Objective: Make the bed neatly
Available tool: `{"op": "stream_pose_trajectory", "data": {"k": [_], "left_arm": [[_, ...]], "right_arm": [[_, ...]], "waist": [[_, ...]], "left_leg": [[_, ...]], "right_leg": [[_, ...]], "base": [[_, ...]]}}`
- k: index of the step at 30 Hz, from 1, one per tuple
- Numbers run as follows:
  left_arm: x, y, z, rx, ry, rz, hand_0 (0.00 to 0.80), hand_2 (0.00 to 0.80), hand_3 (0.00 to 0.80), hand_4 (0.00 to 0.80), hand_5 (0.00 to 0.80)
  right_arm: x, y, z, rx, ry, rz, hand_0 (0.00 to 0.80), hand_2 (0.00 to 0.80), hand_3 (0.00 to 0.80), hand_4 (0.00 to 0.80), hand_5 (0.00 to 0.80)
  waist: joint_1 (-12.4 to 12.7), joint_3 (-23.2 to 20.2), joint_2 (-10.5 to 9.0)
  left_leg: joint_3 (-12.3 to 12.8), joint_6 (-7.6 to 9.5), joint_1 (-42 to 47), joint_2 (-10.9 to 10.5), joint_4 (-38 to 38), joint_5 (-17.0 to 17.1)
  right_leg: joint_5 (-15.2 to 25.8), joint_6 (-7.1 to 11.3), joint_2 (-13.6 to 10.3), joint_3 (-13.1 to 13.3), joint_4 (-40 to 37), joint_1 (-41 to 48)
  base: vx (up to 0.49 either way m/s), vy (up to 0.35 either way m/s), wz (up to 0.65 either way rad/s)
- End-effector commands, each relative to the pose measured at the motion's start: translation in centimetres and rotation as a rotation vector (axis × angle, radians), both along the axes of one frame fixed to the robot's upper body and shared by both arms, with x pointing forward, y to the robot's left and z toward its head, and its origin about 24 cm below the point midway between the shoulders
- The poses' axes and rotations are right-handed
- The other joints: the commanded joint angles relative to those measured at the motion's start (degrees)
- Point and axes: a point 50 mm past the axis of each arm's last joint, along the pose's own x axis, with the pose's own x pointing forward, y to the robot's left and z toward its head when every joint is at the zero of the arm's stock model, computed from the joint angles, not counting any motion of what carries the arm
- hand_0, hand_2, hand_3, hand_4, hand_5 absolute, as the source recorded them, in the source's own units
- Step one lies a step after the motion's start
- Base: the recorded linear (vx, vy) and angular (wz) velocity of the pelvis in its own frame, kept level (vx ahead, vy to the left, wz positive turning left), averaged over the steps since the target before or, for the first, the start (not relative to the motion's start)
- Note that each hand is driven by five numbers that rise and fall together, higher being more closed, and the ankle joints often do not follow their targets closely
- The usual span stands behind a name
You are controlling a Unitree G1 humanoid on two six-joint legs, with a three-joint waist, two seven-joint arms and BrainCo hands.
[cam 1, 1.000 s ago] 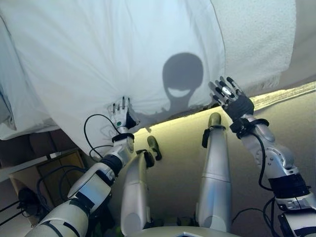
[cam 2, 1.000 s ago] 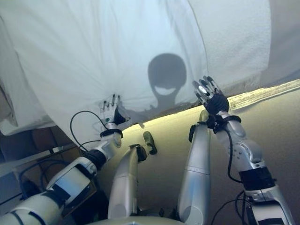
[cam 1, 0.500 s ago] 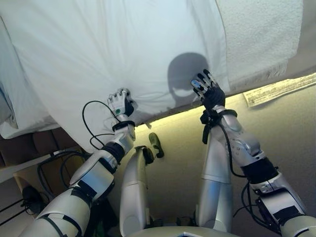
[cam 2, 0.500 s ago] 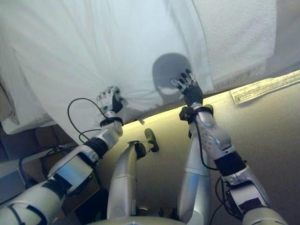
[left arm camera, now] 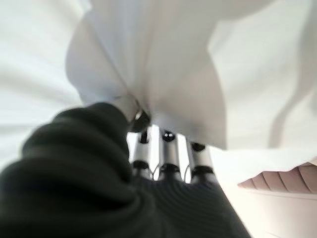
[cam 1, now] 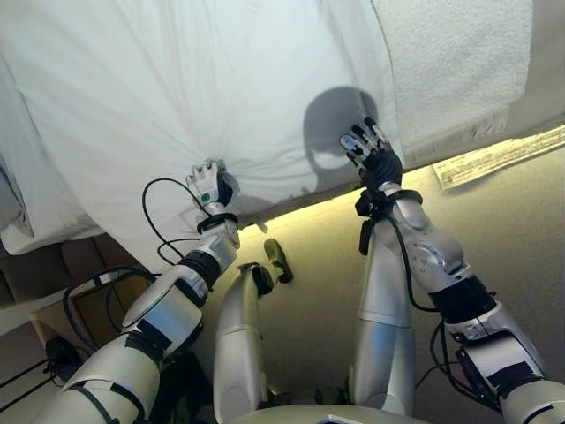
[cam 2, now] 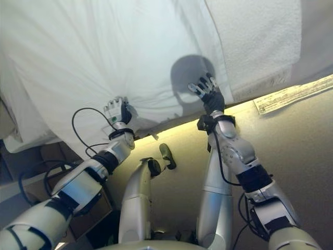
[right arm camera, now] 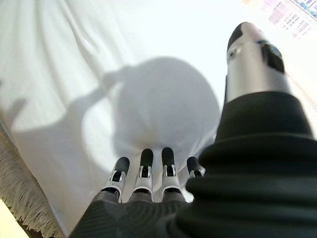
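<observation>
A white sheet (cam 1: 194, 79) covers the bed and hangs over its near edge. My left hand (cam 1: 209, 185) is shut on a bunch of that sheet at the edge; creases fan out from the grip. In the left wrist view the sheet (left arm camera: 163, 59) is gathered between the thumb and fingers of the left hand (left arm camera: 168, 168). My right hand (cam 1: 371, 152) is open, fingers straight and spread, over the sheet's near right corner. In the right wrist view the right hand (right arm camera: 148, 181) has its fingertips held just above the sheet (right arm camera: 74, 64), holding nothing.
A textured white blanket (cam 1: 459, 62) with a fringed edge (right arm camera: 25, 208) lies on the bed to the right of the sheet. A printed paper strip (cam 1: 499, 159) lies on the beige floor near the bed. A brown box (cam 1: 88, 305) stands at the lower left.
The left hand's fingers have curled from flat into a grip on the sheet. The right hand has moved left from the blanket's edge to over the sheet's corner.
</observation>
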Motion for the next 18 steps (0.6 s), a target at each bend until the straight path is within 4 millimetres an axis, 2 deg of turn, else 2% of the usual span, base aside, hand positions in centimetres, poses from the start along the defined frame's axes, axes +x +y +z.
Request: {"op": "stream_pose_trajectory", "data": {"k": [1, 6, 10, 11, 12, 18], "left_arm": [[-0.8, 0.8, -1.8, -0.055, 0.042, 0.015, 0.8, 0.8, 0.8, 0.8, 0.8], [-2.4, 0.6, -4.6, -0.099, 0.133, -0.032, 0.8, 0.8, 0.8, 0.8, 0.8], [-4.1, 1.1, -7.0, -0.112, 0.232, -0.063, 0.8, 0.8, 0.8, 0.8, 0.8], [-4.6, 1.1, -7.6, -0.108, 0.254, -0.074, 0.8, 0.8, 0.8, 0.8, 0.8], [-5.1, 1.2, -8.1, -0.101, 0.28, -0.08, 0.8, 0.8, 0.8, 0.8, 0.8], [-8.0, 2.7, -11.2, -0.07, 0.423, -0.061, 0.8, 0.8, 0.8, 0.8, 0.8]], "right_arm": [[-1.0, 2.5, 1.4, 0.048, -0.099, 0.085, 0.0, 0.0, 0.0, 0.0, 0.0], [-1.8, 2.1, -1.1, 0.057, -0.025, 0.059, 0.0, 0.0, 0.0, 0.0, 0.0], [-2.8, 1.0, -3.4, 0.067, 0.054, 0.009, 0.0, 0.0, 0.0, 0.0, 0.0], [-3.0, 0.6, -3.9, 0.066, 0.069, -0.006, 0.0, 0.0, 0.0, 0.0, 0.0], [-3.3, 0.2, -4.3, 0.067, 0.082, -0.019, 0.0, 0.0, 0.0, 0.0, 0.0], [-4.4, -1.9, -6.8, 0.081, 0.139, -0.072, 0.0, 0.0, 0.0, 0.0, 0.0]], "waist": [[-2.88, 1.0, -0.11], [-1.03, -2.16, 0.74], [1.35, -5.71, 1.62], [1.85, -6.44, 1.72], [2.59, -7.18, 1.79], [5.05, -10.23, 2.57]], "left_leg": [[0.28, 2.45, -2.25, 2.67, -4.14, 13.47], [0.35, 2.67, 7.3, 0.35, -9.84, 13.14], [0.2, 3.15, 15.03, -1.17, -14.75, 13.1], [0.36, 3.74, 16.25, -1.87, -16.29, 14.4], [0.12, 3.79, 17.92, -2.25, -17.24, 14.14], [-0.27, 4.03, 26.16, -3.23, -22.5, 13.58]], "right_leg": [[19.9, 3.79, -3.86, -1.28, -21.13, 8.49], [19.54, 4.33, -7.14, -4.94, -27.03, 18.61], [19.09, 5.24, -9.84, -8.63, -31.2, 26.29], [20.57, 4.85, -10.62, -9.84, -32.98, 27.76], [20.32, 5.09, -11.19, -10.87, -33.91, 29.67], [19.15, 6.14, -13.1, -15.46, -37.67, 38.55]], "base": [[0.105, 0.006, -0.05], [0.116, -0.016, 0.06], [0.128, -0.015, 0.33], [0.042, -0.015, 0.28], [0.027, -0.031, 0.3], [0.071, -0.012, 0.17]]}}
